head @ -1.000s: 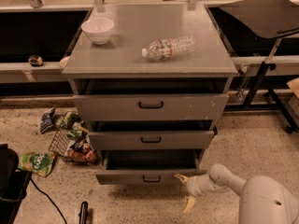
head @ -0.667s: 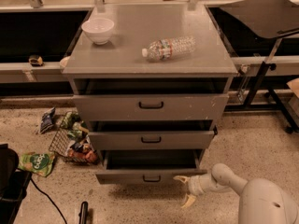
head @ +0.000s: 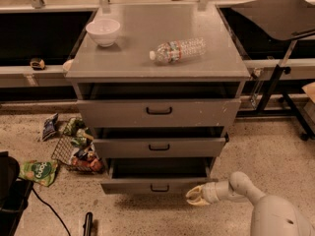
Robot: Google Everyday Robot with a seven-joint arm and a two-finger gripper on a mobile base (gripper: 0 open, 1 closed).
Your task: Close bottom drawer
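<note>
Camera view: gripper (head: 197, 195) beside open bottom drawer (head: 157, 185) front.

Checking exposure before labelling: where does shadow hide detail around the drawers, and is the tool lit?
Camera view: the bottom drawer front is evenly lit, but its open box lies in deep shadow; the tool, by that front's right end, is pale and well lit; the water bottle throws only a soft shadow on the cabinet top.

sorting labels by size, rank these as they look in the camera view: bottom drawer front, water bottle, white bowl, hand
1. bottom drawer front, widest by far
2. water bottle
3. white bowl and hand, which sits low beside the drawer's right corner: they look alike and lie at different depths, so unranked
</note>
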